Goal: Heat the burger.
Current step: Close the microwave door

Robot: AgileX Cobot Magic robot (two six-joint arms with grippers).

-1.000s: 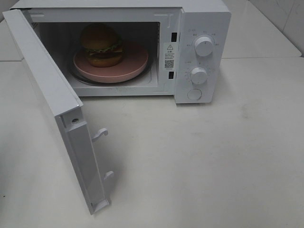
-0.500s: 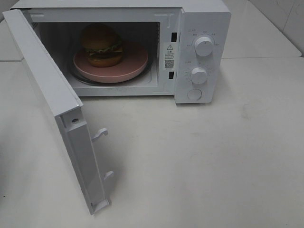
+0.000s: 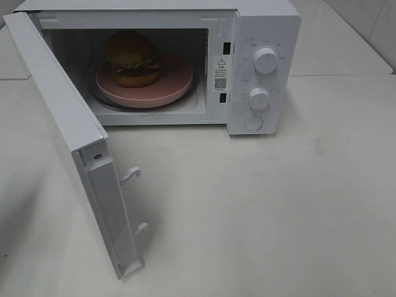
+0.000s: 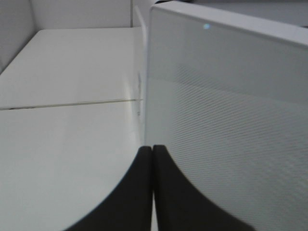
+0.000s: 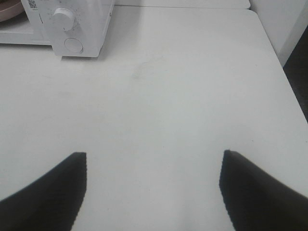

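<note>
The burger sits on a pink plate inside the white microwave, whose door hangs wide open toward the front left. Neither gripper shows in the exterior high view. In the left wrist view my left gripper is shut with nothing between its fingers, and its tips are close to the outer face of the door. In the right wrist view my right gripper stands open over bare table, well away from the microwave.
The microwave's front panel carries two round knobs and a round button. The door's latch hooks stick out from its free edge. A white table spreads in front and to the right.
</note>
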